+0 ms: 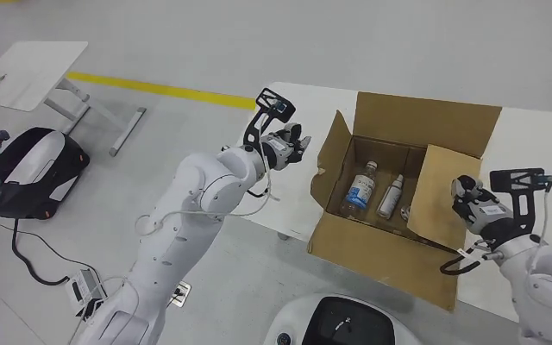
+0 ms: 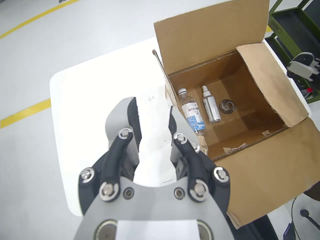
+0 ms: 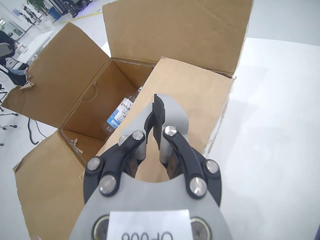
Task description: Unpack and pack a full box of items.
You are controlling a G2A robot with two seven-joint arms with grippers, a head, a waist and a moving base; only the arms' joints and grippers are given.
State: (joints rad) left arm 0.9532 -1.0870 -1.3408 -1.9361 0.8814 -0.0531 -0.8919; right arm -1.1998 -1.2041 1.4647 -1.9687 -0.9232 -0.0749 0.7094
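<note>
Left pincer [image 2: 152,106] is hovering spread over the white tabletop [image 2: 87,88]. The open brown cardboard box [image 2: 212,26] is sitting just beside it, holding a clear labelled plastic bottle [image 2: 192,113]. Right pincer [image 3: 156,106], pressed together and empty, is hanging by the opposite flap.

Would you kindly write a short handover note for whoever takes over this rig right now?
Left gripper: open, empty, above the table beside the box.
Right gripper: shut, at the box's opposite side flap.
Box: open on the table; a large bottle, a spray bottle and a round metal part lie on its floor.
Done: items packed, right side flap folded in.
Left: fold in the left side flap, then the rest, to close the box.
</note>
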